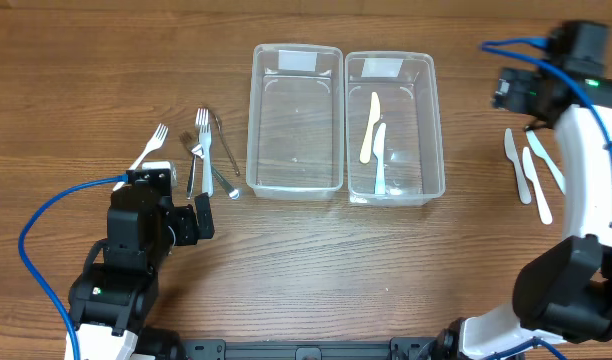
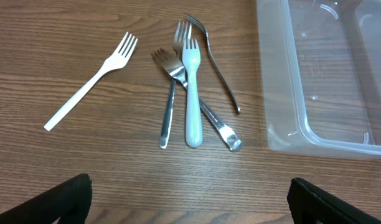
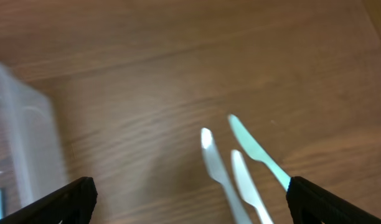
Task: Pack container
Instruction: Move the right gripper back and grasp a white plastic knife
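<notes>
Two clear plastic containers stand side by side in the overhead view. The left one is empty; the right one holds two plastic knives. A white plastic fork lies apart from a pile of forks: a pale blue plastic one over metal ones. Three plastic knives lie at the right. My left gripper is open and empty, near the forks. My right gripper is open and empty, above the knives.
The left container's corner shows at the right of the left wrist view. The right container's edge shows blurred at the left of the right wrist view. Blue cables run along both arms.
</notes>
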